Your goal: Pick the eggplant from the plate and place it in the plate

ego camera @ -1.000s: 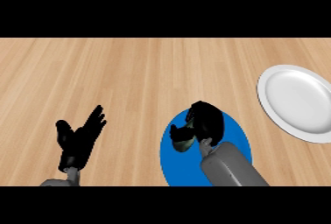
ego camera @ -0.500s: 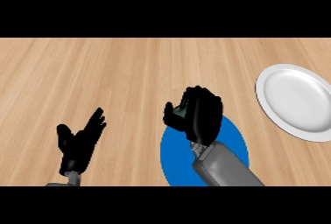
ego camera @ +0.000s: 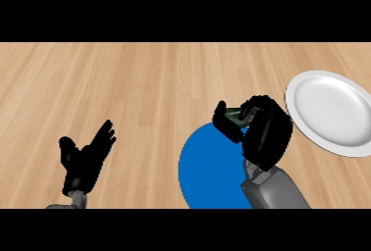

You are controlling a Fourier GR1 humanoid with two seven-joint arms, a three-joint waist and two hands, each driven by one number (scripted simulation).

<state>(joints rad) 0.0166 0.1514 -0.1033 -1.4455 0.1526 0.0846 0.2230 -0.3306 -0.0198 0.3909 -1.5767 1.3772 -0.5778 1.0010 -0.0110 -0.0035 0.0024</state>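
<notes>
My right hand (ego camera: 262, 133) is above the far right edge of the blue plate (ego camera: 206, 171), its fingers and thumb curled round a dark eggplant (ego camera: 236, 114). Only a small part of the eggplant shows between thumb and fingers. The white plate (ego camera: 334, 113) lies just right of the hand, with nothing on it. At the lower left my left hand (ego camera: 85, 158) rests open, fingers up.
The wooden counter (ego camera: 130, 83) stretches across the whole view. The white plate runs past the right edge of the view.
My right hand has risen off the blue plate with the eggplant and shifted right, toward the white plate. The left hand has not moved.
</notes>
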